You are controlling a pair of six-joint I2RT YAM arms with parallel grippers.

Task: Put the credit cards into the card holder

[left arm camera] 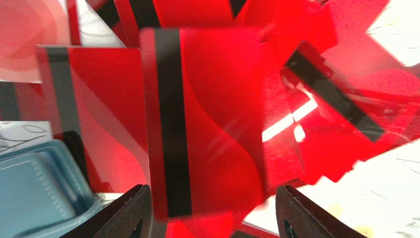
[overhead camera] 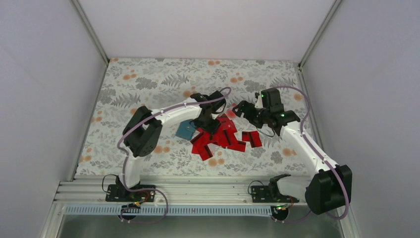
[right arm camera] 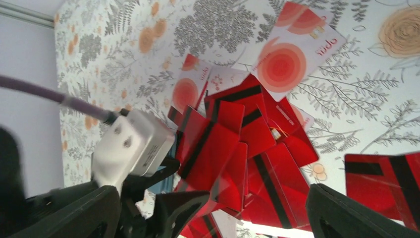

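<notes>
Several red credit cards (overhead camera: 223, 139) with black stripes lie heaped mid-table. The teal card holder (overhead camera: 186, 130) lies open just left of the heap, and its ribbed edge (left arm camera: 34, 193) shows in the left wrist view. My left gripper (overhead camera: 210, 123) hangs over the heap's left side. One raised credit card (left arm camera: 198, 129) sits loose between its opening fingers (left arm camera: 213, 191), and that card (right arm camera: 210, 141) stands tilted above the pile. My right gripper (overhead camera: 238, 109) hovers at the heap's far right, its jaws (right arm camera: 213, 218) wide open and holding nothing.
Some cards lie face up, white with orange circles (right arm camera: 297, 54), at the far side of the heap. Two red cards (overhead camera: 251, 139) lie apart to the right. The floral tablecloth (overhead camera: 148, 84) covers the table, with grey walls on three sides.
</notes>
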